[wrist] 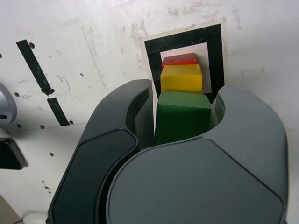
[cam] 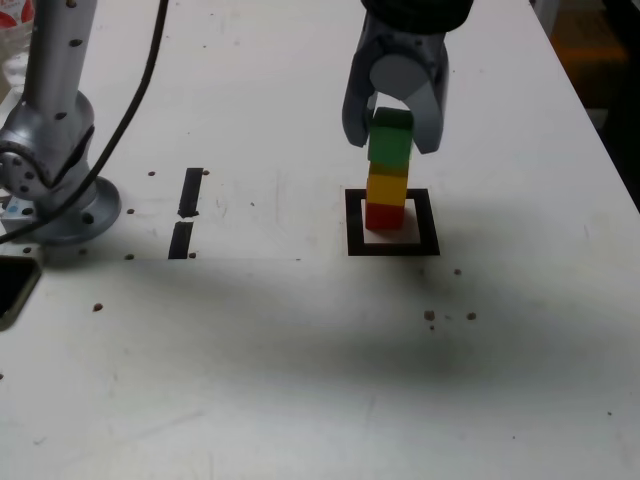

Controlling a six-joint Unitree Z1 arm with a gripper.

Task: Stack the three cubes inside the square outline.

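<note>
Here, as listed:
- Gripper (cam: pixel 392 135): points down over the outline, jaws closed on the green cube, one on each side of it.
- Green cube (cam: pixel 390 138): held just above the yellow cube.
- Yellow cube (cam: pixel 387 184): middle, on the red cube.
- Red cube (cam: pixel 384 214): bottom, on the white centre of the outline.
- Outline (cam: pixel 393 246): black square frame on the white table (cam: pixel 300 380).
- Two black strips (cam: pixel 186 212): end to end, toward the exterior view's left.
- Arm base (cam: pixel 55 190): far left in the exterior view.
</note>
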